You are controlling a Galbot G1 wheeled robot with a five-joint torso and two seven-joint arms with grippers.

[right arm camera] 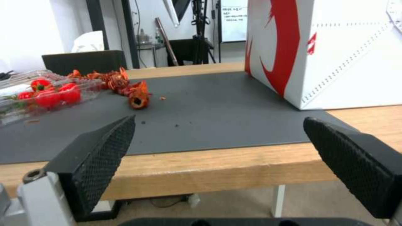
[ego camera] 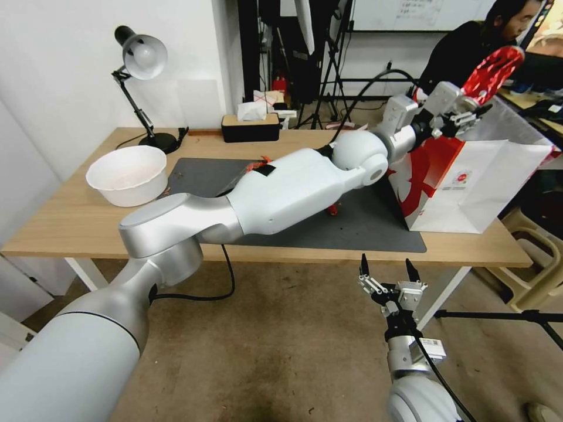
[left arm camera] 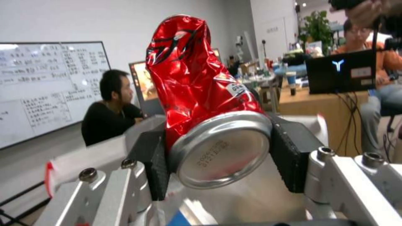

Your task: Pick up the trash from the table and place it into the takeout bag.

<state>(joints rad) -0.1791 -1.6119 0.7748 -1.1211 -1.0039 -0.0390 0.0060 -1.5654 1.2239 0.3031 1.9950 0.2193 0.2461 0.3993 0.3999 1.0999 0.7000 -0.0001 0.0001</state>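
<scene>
Crushed can (ego camera: 491, 72) sits pinched in our left gripper (ego camera: 469, 111), held high above the takeout bag (ego camera: 469, 187) at the table (ego camera: 58, 223) end. Released off-centre, it could clip the rim and fall outside. Our right gripper (ego camera: 387, 272) waits spread below the table edge.

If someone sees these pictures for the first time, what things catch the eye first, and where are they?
The crushed red can stands out most: the left gripper holds it raised above the white and red takeout bag at the table's right end. The long left arm stretches across the dark grey mat. The right gripper hangs open below the table's front edge.
</scene>
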